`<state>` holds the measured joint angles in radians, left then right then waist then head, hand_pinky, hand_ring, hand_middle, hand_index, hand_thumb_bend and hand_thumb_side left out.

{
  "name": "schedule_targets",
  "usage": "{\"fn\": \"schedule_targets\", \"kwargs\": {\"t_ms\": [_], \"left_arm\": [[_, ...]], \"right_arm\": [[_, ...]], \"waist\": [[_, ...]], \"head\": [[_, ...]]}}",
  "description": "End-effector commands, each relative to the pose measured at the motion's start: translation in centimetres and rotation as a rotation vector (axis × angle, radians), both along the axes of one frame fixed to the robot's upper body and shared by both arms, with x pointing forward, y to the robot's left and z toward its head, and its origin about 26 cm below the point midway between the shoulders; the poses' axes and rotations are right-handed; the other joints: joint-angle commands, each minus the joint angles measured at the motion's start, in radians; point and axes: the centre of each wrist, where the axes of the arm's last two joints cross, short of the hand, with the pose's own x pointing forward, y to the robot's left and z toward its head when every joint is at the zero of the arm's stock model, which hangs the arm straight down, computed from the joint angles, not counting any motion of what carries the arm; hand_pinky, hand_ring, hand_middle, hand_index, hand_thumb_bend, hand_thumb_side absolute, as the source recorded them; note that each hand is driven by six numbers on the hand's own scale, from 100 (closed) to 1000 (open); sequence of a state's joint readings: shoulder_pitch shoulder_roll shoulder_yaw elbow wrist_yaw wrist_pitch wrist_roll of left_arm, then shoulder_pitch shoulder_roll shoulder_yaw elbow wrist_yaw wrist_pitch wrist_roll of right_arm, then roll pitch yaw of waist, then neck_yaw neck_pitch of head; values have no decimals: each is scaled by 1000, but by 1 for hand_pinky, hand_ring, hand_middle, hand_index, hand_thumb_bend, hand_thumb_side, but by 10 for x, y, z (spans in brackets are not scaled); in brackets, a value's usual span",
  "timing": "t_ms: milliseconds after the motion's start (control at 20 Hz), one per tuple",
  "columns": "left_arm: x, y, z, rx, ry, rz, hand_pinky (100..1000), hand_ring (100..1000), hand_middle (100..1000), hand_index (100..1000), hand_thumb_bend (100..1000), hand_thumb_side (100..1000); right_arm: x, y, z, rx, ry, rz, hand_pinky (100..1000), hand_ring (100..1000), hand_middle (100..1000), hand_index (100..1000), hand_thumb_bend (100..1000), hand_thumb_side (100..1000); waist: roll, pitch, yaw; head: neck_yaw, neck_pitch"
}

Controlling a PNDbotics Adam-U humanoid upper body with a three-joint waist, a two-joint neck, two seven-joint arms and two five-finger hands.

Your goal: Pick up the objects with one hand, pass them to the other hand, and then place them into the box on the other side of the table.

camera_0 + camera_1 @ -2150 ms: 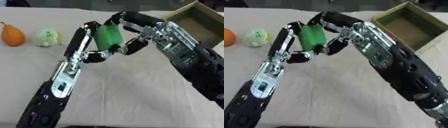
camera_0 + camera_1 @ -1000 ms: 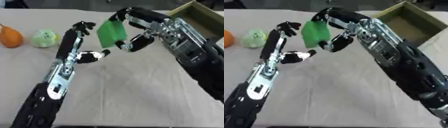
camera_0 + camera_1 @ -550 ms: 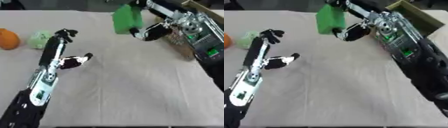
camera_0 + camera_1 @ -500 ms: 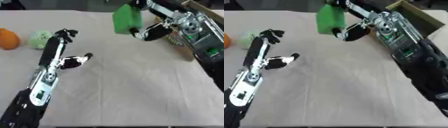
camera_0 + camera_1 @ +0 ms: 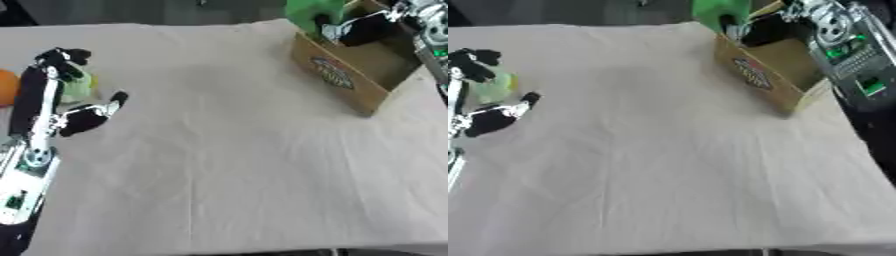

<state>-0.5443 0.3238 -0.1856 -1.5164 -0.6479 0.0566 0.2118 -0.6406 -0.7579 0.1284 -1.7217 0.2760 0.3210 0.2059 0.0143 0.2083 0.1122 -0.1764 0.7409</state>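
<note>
In the left eye view, the right robot hand [image 5: 363, 27] grasps a green block [image 5: 311, 11], fingers curled round it, and holds it at the far-left rim of the cardboard box [image 5: 343, 79], which stands at the counter's right far corner. The block sits above the rim, not yet inside, probably so it can be let go over the opening. The left robot hand [image 5: 77, 117] hangs released over the left side of the counter [image 5: 227, 165], fingers bent and holding nothing, just beside a pale green object [image 5: 79, 85] and an orange fruit [image 5: 7, 87], which look like the next things to pick.

In the right eye view, the box's inside shows best; it seems empty, though blur makes that uncertain. The block hangs over its far-left corner.
</note>
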Motion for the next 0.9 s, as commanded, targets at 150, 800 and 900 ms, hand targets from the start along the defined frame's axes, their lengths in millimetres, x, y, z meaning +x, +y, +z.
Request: {"fn": "schedule_targets", "kwargs": {"t_ms": [150, 800, 900], "left_arm": [[-7, 24, 25, -16, -64, 57, 596, 568, 610, 763, 613, 211], [-19, 49, 39, -66, -117, 136, 595, 568, 611, 760, 610, 201], [-20, 49, 41, -72, -124, 138, 596, 569, 611, 760, 611, 200]], "right_arm": [[2, -40, 15, 26, -40, -145, 985, 792, 495, 696, 100, 100], [22, -103, -6, -3, 9, -371, 977, 814, 553, 742, 100, 100], [26, -110, -12, -21, 29, -393, 977, 818, 556, 745, 100, 100]], "waist": [[1, -12, 4], [6, -5, 24], [8, -4, 28]], "head": [[-27, -20], [-52, -53], [-56, -56]]}}
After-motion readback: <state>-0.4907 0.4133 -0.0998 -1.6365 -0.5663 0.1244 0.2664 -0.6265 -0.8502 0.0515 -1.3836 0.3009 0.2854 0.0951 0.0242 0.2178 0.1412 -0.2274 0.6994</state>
